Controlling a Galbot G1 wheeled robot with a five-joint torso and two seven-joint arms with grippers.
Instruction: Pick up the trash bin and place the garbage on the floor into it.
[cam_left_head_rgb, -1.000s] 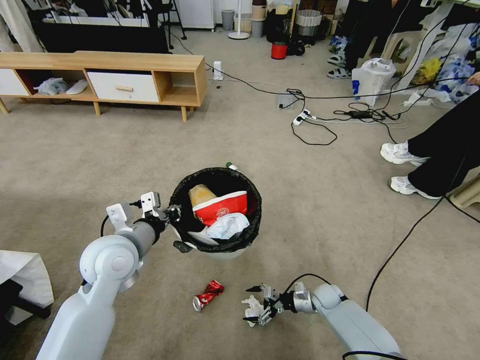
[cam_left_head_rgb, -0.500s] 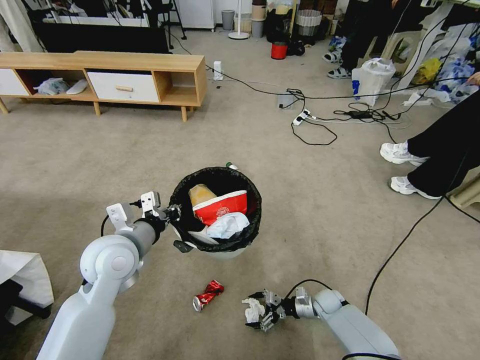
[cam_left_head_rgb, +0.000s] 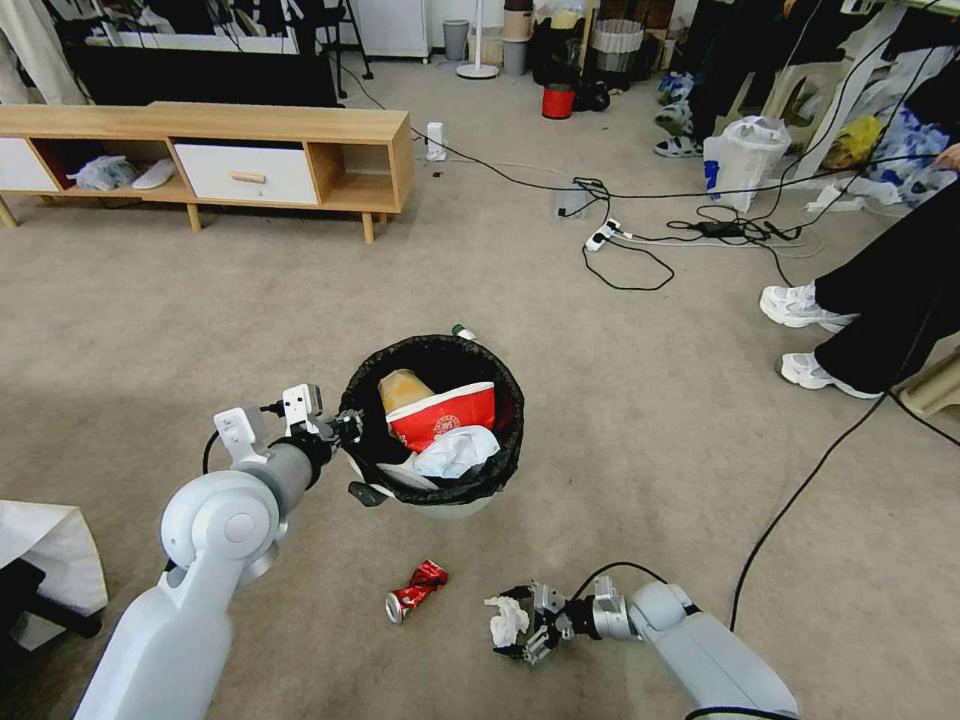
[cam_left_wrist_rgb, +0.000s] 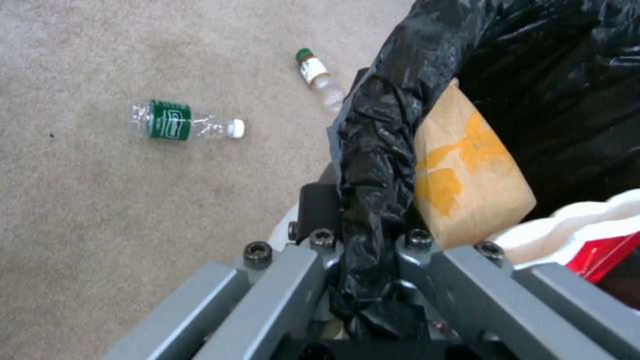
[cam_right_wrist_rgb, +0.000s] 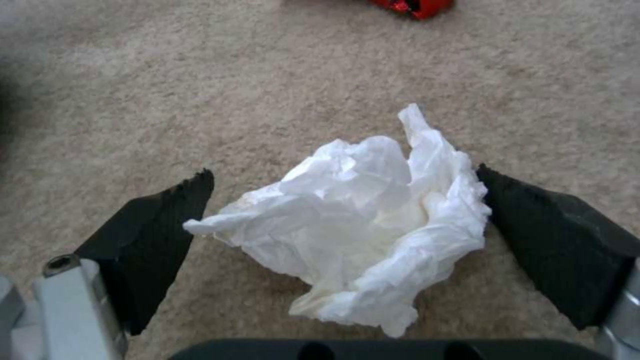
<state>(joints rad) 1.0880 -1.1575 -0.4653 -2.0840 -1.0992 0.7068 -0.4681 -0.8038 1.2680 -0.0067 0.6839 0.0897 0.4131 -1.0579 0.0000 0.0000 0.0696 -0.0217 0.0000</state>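
Right gripper (cam_right_wrist_rgb: 347, 210) low over the carpet (cam_left_head_rgb: 640, 420), fingers spread either side of a crumpled tissue (cam_right_wrist_rgb: 360, 225), one pad touching its edge, not clenched. Left gripper (cam_left_head_rgb: 350, 455) clamped on the bin (cam_left_head_rgb: 432, 420) at its left rim, bag (cam_left_wrist_rgb: 373, 165) pinched between the fingers. Bin holds a brown piece (cam_left_wrist_rgb: 467, 165), a red-white carton (cam_left_head_rgb: 440, 415) and a wad of tissue; deeper contents hidden. Crushed can (cam_left_head_rgb: 416, 590) lies left of the tissue, cut off at the edge of the right wrist view. Two bottles (cam_left_wrist_rgb: 183, 121) lie beyond the bin, one half hidden behind the bag. Far left a low cabinet (cam_left_head_rgb: 210, 155); cables (cam_left_head_rgb: 640, 240) far right.
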